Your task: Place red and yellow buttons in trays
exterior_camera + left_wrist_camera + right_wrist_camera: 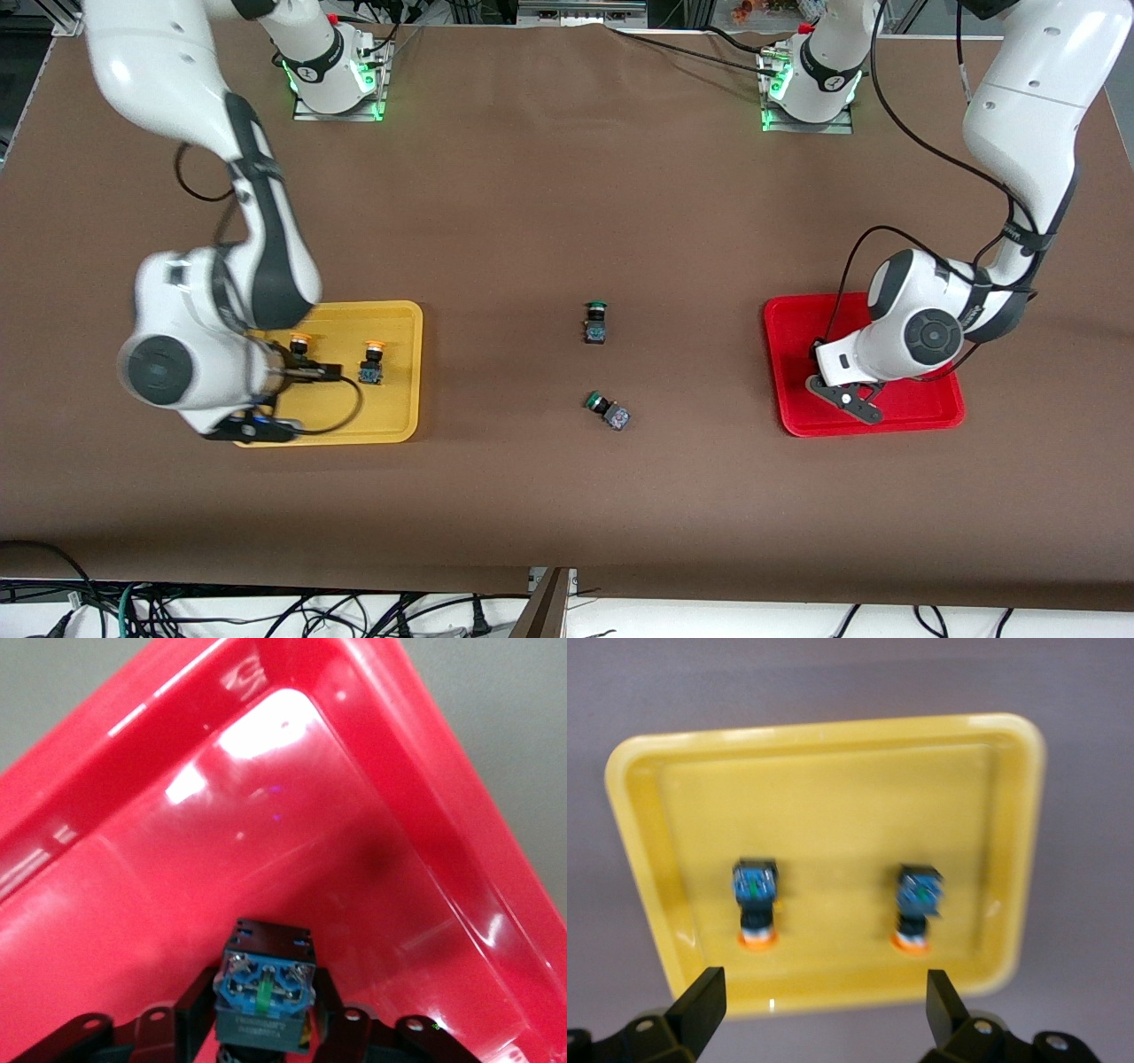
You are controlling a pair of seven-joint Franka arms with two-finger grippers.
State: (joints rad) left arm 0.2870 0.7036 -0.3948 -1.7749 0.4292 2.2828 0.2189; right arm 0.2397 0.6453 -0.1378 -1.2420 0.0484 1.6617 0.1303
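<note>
Two yellow-capped buttons (299, 346) (372, 361) lie in the yellow tray (403, 390). In the right wrist view they show side by side (756, 902) (916, 906) on that tray (833, 753). My right gripper (292, 377) (819, 1005) is open and empty, up over the yellow tray's edge. My left gripper (842, 372) (264, 1019) is opening to release a button (264, 988), blue base showing and cap hidden, low over the red tray (921, 408) (310, 815). No other red-capped button is in view.
Two green-capped buttons (595, 322) (608, 410) lie on the brown table between the trays. The left arm covers much of the red tray in the front view.
</note>
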